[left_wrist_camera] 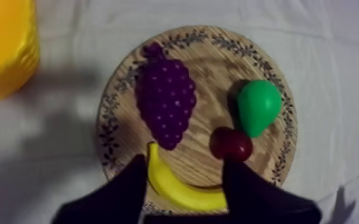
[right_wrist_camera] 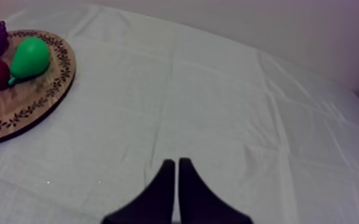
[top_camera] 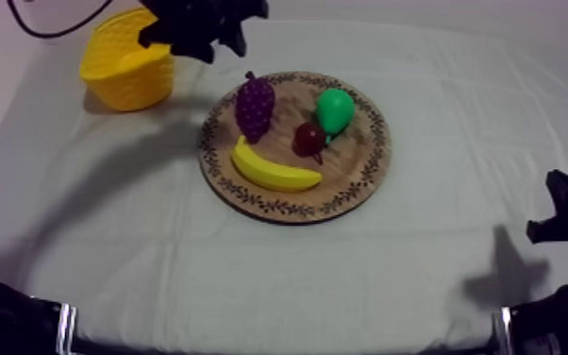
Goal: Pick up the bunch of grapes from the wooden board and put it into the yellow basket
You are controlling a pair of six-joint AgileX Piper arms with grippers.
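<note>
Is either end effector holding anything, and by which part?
Nothing: left end effector open near the wooden board, right end effector shut on nothing; grapes lie on the board.

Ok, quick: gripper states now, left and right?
Left gripper: open, holding nothing.
Right gripper: shut, holding nothing.

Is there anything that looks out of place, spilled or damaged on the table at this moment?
Nothing stands out. The grapes, banana, pear and small red fruit all lie on the wooden board. The yellow basket stands upright on the cloth beside the board.
</note>
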